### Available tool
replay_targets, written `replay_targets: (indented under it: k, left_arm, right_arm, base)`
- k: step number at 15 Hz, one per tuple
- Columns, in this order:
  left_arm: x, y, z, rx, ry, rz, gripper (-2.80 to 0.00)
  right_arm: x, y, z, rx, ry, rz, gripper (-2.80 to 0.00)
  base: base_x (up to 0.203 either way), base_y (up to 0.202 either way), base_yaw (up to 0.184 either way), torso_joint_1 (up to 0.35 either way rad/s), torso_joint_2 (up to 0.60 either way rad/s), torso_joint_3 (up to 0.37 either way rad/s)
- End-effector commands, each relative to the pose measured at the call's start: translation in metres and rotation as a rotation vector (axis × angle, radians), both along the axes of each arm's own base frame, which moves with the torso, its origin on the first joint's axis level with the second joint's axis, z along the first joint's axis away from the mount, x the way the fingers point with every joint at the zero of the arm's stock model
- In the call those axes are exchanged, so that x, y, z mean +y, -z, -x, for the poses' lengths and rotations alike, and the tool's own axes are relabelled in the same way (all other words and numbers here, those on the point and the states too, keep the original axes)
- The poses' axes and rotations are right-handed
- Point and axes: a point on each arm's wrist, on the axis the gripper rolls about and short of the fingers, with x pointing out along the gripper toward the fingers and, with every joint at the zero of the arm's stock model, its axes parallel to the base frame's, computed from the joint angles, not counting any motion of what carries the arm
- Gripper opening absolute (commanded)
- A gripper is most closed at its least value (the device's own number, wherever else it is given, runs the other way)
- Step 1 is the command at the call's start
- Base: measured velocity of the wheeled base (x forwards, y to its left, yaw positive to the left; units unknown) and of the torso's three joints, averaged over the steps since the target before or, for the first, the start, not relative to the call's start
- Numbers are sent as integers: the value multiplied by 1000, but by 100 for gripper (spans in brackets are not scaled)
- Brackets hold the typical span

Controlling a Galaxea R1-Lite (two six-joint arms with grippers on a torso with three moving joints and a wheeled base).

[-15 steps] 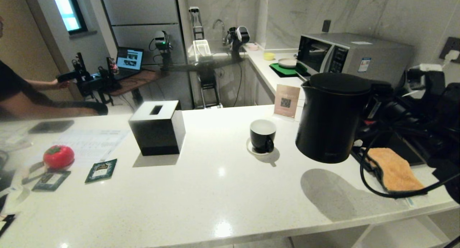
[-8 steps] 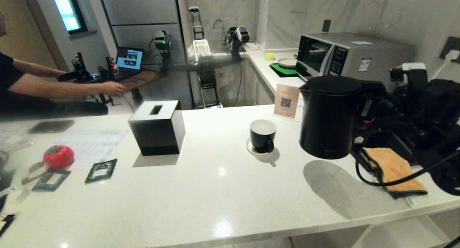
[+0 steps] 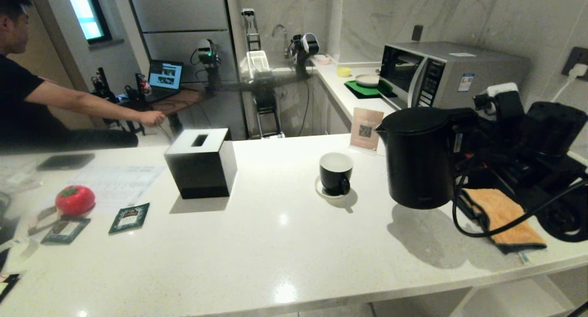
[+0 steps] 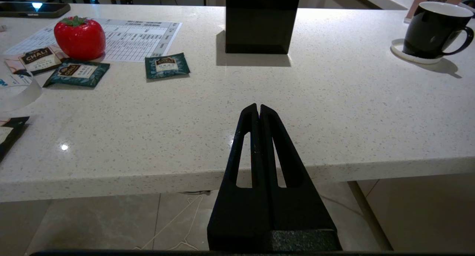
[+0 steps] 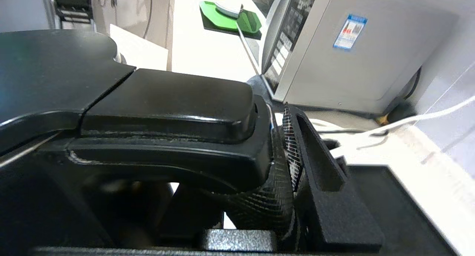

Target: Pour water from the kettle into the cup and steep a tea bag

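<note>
Right pincer (image 5: 285, 144): clamped on the black loop handle of the kettle (image 3: 420, 156), one ribbed pad pressed against the handle's outer end; sits at the right of the counter (image 3: 285, 243), in front of the microwave (image 3: 452, 73).

Kettle: tall, matte black, lid on, spout pointing left toward the cup; held about upright, its shadow falling on the counter below it and to the right.

Cup (image 3: 336, 172): small, black outside, white inside, handle turned to the near side; stands on a small white saucer (image 3: 321, 190) just left of the kettle, apart from it.

Orange cloth (image 3: 503, 213): lies on the counter just right of the kettle, under a loop of black cable.

Card stand (image 3: 365, 129): upright, beyond the cup, at the counter's far edge.

Tissue box (image 3: 202, 163): black cube, white top with slot, mid-counter, well left of the cup.

Tea bag packets: one dark green (image 3: 130, 218) left of the tissue box; another (image 3: 65, 229) further left, near the red tomato-shaped object (image 3: 75, 200). Printed sheet (image 3: 117, 181) beneath and beyond them.

Left pincer (image 4: 258, 109): fingers pressed together, holding nothing; hangs at the near edge of the counter, pointing across it.

Person (image 3: 27, 96): far left, black shirt, arm stretched toward a table with a laptop (image 3: 164, 76).
</note>
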Motion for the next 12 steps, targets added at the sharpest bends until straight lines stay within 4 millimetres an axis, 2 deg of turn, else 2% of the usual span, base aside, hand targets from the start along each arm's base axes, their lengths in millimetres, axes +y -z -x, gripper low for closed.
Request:
replay_targets:
  k: [1,12]
  left_arm:
    - [0,0,0,1,0,1,-280]
    - [0,0,0,0,0,1,-280]
  right_arm:
    - [2,-7,-9,-14,5,42,-280]
    - [8,4,-42,14,12,170,-280]
  base:
    - [0,0,0,0,0,0]
    - [0,0,0,0,0,0]
